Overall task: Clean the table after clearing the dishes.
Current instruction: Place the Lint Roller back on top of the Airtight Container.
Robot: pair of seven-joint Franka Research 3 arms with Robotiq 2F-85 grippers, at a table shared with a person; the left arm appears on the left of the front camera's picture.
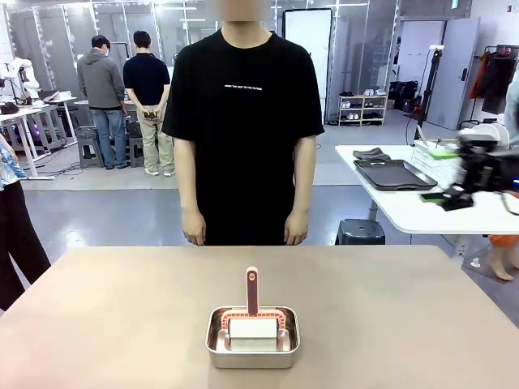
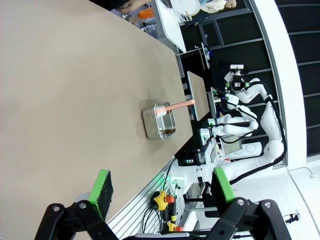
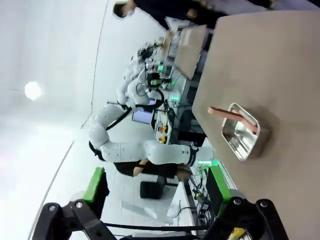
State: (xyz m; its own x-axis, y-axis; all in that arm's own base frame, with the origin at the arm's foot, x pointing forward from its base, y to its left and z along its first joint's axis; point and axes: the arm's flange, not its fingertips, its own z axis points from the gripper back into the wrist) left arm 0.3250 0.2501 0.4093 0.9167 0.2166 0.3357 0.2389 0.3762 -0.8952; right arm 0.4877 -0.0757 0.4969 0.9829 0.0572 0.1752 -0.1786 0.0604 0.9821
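Left hand (image 2: 160,192) and right hand (image 3: 157,192) both spread, empty, above table (image 1: 122,324); front view's steel pan (image 1: 253,338) with pink-handled tool (image 1: 252,290).

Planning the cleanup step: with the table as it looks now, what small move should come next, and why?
Probably bring an open claw, likely the left claw, toward the pink handle standing out of the steel pan; the table carries no dishes, and both claws are empty.

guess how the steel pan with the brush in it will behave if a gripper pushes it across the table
The pan looks thin and shallow, so probably light; it would likely slide easily on the smooth table. Its flat base makes tipping unlikely. The brush leans on the rim with its handle sticking out, so it may shift or rattle.
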